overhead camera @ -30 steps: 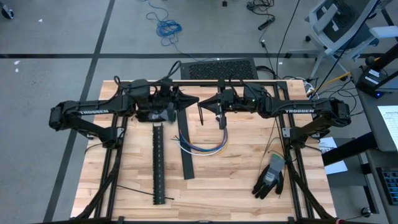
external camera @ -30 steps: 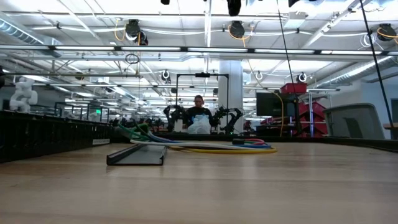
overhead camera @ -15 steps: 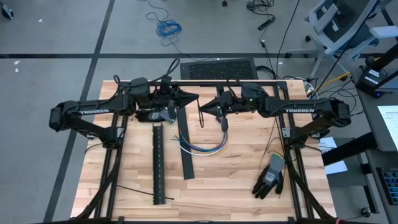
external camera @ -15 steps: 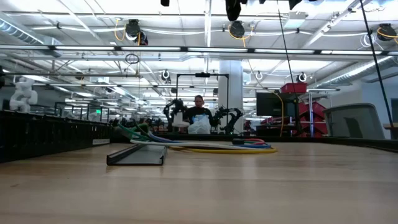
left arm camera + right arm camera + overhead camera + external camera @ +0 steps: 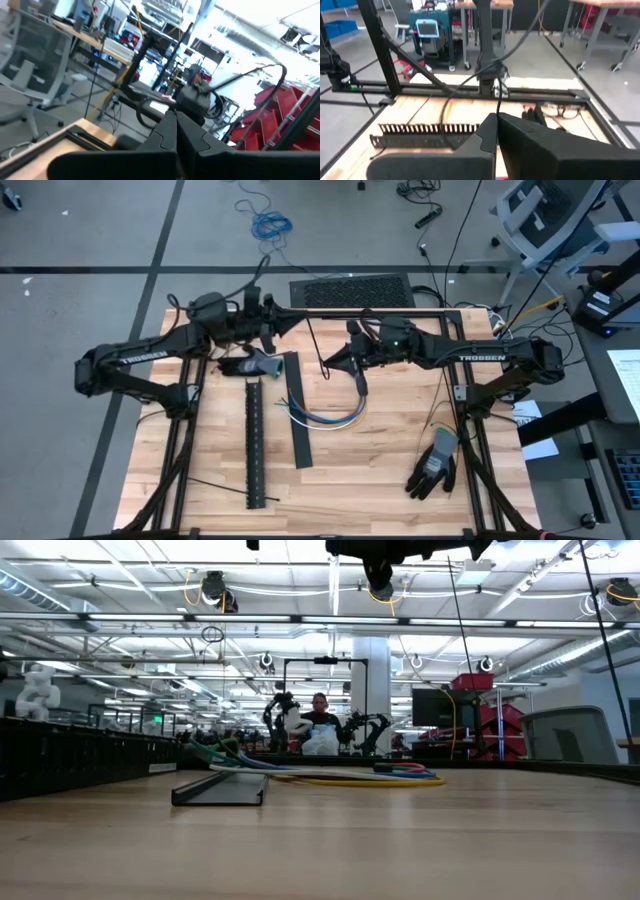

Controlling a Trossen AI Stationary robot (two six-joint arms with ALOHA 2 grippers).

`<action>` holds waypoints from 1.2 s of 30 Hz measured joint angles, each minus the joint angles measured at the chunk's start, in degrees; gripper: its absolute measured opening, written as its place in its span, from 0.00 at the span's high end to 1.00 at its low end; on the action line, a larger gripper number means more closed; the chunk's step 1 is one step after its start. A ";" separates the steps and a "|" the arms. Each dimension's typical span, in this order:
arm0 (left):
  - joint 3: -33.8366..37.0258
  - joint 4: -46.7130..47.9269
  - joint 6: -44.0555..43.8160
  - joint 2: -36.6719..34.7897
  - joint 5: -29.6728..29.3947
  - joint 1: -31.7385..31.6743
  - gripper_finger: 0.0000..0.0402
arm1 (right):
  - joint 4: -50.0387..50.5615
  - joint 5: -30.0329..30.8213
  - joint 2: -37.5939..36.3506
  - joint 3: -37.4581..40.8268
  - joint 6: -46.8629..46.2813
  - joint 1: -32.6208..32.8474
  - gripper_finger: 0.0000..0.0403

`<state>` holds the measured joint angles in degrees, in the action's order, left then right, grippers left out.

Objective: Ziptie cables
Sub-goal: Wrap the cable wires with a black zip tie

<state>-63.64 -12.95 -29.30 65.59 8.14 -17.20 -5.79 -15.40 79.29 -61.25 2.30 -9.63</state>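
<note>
A: It's a big open workshop, with a butcher-block table (image 5: 380, 470) under the frame. Where is the cable bundle (image 5: 326, 416)?

B: Mid-table, as a shallow U of blue, white and yellow wires. Its open ends point toward the far edge, where the arms are. It lies between a flat black strip (image 5: 297, 412) on one side and the right arm's reach on the other.

A: Which gripper is nearer?

B: The right gripper (image 5: 331, 364), I judge. It hangs above the table at the far side, fingers pressed together on a thin black zip tie, and the bundle sits just toward the near edge from its tip. The left gripper (image 5: 290, 320) is also closed on the zip tie, raised at the far edge and pointing toward the right arm, with the bundle farther off and across the black strip.

A: So what does the next move turn on?

B: Probably on the right arm dropping and coming toward the near edge onto the nearest leg of the U. A slotted black cable duct (image 5: 254, 442) and a work glove (image 5: 434, 465) lie well clear.
</note>
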 joint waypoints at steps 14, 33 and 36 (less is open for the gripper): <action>-0.02 -0.02 -0.37 -1.84 0.41 -0.27 0.99 | -3.44 0.04 0.00 0.02 -0.65 0.11 1.00; -0.09 3.04 -3.37 -2.03 1.92 5.76 0.58 | 19.33 15.11 -0.48 0.02 -4.49 -2.94 1.00; -0.09 2.75 -2.83 -4.19 1.92 5.76 0.57 | 37.95 23.04 -0.50 0.02 -7.58 -4.52 1.00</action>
<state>-63.73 -10.20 -32.13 61.40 10.07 -11.44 32.16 7.64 78.78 -61.23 -5.28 -14.15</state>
